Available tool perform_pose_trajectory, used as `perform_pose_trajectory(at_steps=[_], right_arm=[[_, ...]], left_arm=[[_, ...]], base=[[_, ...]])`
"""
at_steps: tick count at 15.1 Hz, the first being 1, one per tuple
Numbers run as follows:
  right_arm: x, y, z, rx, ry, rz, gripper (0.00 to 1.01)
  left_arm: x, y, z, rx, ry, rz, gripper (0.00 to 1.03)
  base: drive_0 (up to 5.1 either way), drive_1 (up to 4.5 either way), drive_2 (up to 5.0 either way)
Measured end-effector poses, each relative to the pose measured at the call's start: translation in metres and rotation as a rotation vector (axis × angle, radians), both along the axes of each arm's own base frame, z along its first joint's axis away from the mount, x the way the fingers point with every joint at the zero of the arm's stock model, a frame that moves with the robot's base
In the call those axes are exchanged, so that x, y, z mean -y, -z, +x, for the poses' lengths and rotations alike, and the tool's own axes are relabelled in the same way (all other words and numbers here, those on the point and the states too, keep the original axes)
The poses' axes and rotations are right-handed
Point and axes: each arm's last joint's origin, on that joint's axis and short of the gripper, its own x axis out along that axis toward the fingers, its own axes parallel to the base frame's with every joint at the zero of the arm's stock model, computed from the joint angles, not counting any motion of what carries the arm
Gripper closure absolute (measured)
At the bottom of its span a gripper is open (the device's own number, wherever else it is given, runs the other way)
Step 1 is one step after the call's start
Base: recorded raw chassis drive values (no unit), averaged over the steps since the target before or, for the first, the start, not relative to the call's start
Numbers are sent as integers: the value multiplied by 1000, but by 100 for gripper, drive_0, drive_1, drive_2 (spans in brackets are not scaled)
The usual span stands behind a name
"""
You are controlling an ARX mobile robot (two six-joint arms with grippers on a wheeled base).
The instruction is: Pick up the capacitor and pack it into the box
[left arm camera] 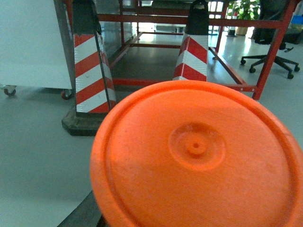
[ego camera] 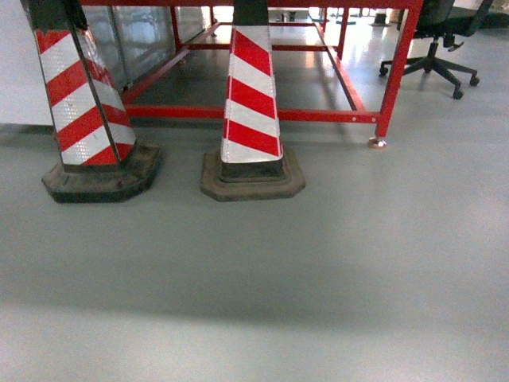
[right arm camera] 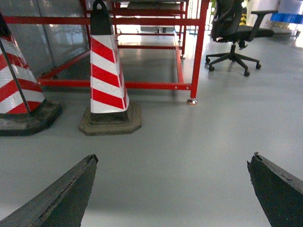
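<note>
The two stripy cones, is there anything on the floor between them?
No. In the head view only bare grey floor lies between the left cone and the middle cone.

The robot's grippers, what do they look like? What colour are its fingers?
Only the right gripper shows clearly. Its two fingers are dark grey, flat and wedge-shaped, with rough, worn edges, tapering to blunt tips. No cables or markings are visible on them. In the left wrist view, an orange round lid fills the lower right of the frame, so most of the left gripper is hidden.

A smooth grey floor (ego camera: pixel 318 270) is seen throughout. Two red-and-white striped traffic cones (ego camera: pixel 251 103) are stood before a red metal frame (ego camera: pixel 395 72). A black office chair (right arm camera: pixel 234 33) is placed beyond, where daylight is reflected.
</note>
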Motion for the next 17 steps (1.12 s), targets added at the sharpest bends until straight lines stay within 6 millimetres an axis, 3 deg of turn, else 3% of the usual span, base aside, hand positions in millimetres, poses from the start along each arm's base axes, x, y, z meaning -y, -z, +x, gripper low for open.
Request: perform_pose_trajectory(at_steps=[11, 17], right_arm=[[0, 0, 0, -4, 2, 0, 3], [0, 0, 0, -3, 4, 0, 3]], left_arm=[[0, 0, 0, 2, 5, 0, 59], [0, 0, 0, 3, 6, 0, 59]], base=[[-486, 254, 254], [1, 416, -415]])
